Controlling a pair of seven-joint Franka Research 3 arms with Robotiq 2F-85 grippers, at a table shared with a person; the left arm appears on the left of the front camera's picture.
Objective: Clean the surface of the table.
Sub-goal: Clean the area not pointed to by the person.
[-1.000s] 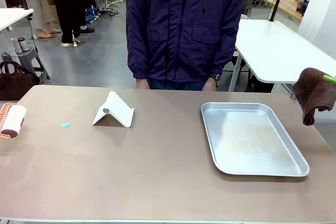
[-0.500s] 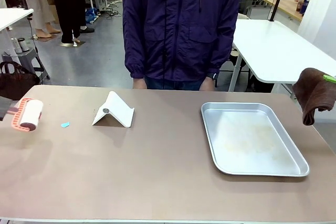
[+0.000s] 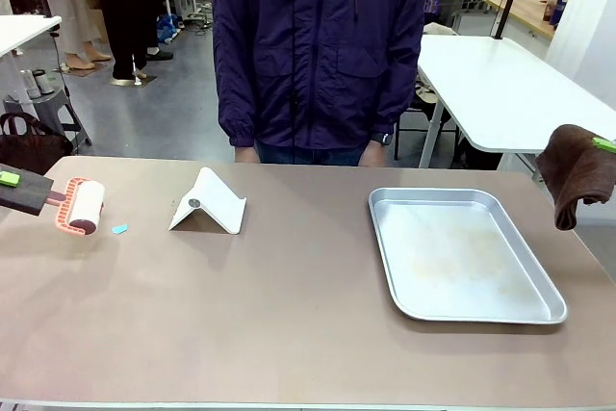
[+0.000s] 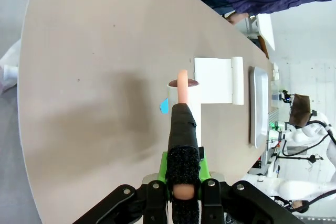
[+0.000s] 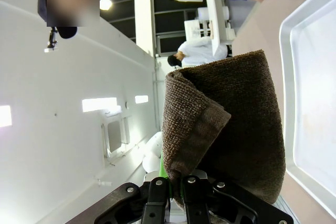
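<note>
Since a second ago the lint roller [image 3: 85, 207] has travelled from the left border of the table [image 3: 289, 324] further inward, and now it is just beside a small blue scrap [image 3: 119, 229]. The left gripper [image 3: 12, 185] is pressed together on the dark handle of this roller and has moved inward at the table's left end, low over the beige top. From the front I cannot tell if the roll really touches the surface. In the left wrist view the handle goes out straight between the green pads [image 4: 164, 170], with the table [image 4: 94, 51] spreading below and a shadow on it.

A white folded stand [image 3: 209, 204] sits past the scrap. A metal tray [image 3: 377, 228] lies on the right half.

The right gripper [image 5: 181, 182] pinches a brown cloth [image 5: 236, 119]. It hangs beyond the table's right edge, above the level of the top, exactly as before. A person in a dark jacket [image 3: 318, 45] stands at the far side.
</note>
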